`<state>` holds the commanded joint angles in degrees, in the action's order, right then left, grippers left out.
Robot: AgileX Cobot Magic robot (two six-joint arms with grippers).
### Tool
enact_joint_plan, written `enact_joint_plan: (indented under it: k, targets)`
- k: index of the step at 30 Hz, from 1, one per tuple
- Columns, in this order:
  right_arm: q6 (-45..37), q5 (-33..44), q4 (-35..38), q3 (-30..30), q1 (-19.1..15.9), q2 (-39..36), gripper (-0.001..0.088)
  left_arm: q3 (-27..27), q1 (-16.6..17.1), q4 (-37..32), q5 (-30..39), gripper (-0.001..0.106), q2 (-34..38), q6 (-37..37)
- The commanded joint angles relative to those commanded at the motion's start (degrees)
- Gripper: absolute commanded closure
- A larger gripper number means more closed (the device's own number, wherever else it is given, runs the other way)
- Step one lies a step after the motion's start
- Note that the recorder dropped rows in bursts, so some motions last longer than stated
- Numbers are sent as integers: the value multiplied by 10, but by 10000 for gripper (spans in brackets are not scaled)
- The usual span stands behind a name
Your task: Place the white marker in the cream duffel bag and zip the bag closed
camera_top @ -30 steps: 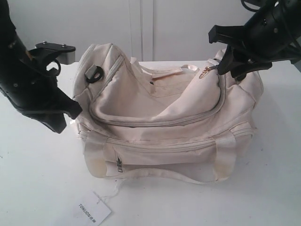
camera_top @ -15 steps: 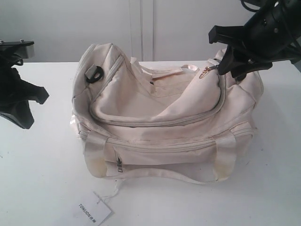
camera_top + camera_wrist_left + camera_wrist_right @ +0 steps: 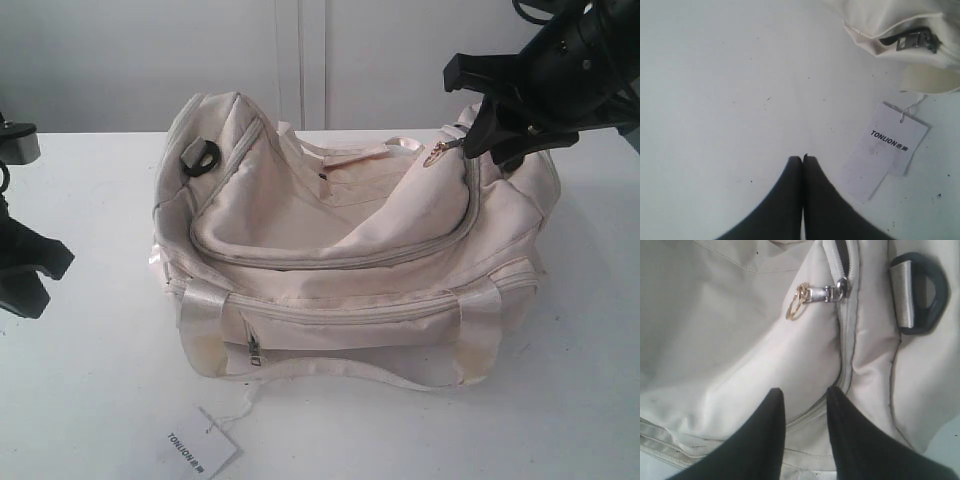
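Observation:
The cream duffel bag (image 3: 340,250) sits in the middle of the white table (image 3: 90,380). Its top zipper runs in a closed line across the front, and the gold zipper pull (image 3: 437,152) rests at the bag's right end. No white marker shows in any view. My right gripper (image 3: 490,140) hangs over that right end, open, with its fingers astride the zipper seam just short of the gold pull (image 3: 796,307) and holding nothing (image 3: 804,390). My left gripper (image 3: 48,282) is at the far left edge, well clear of the bag, shut and empty (image 3: 802,158).
A white paper tag (image 3: 200,452) printed TONLION (image 3: 887,150) lies on the table in front of the bag, tied by a string; it shows again near the left fingers. A black strap ring (image 3: 200,158) sits on the bag's left end, another (image 3: 925,295) near the right gripper.
My left arm has pulled away from the bag's left end, out to the left edge of the view. The right gripper and the bag have not moved.

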<state>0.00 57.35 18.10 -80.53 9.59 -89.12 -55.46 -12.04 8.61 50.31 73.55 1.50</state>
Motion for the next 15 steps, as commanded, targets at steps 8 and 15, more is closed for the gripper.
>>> enact_joint_plan:
  k: [8,15]
  targets:
    - [0,-2,0,0,0,0,586,0,0,-1,-38,1053,0,0]
    - [0,-2,0,0,0,0,586,0,0,-2,-74,1053,0,0]
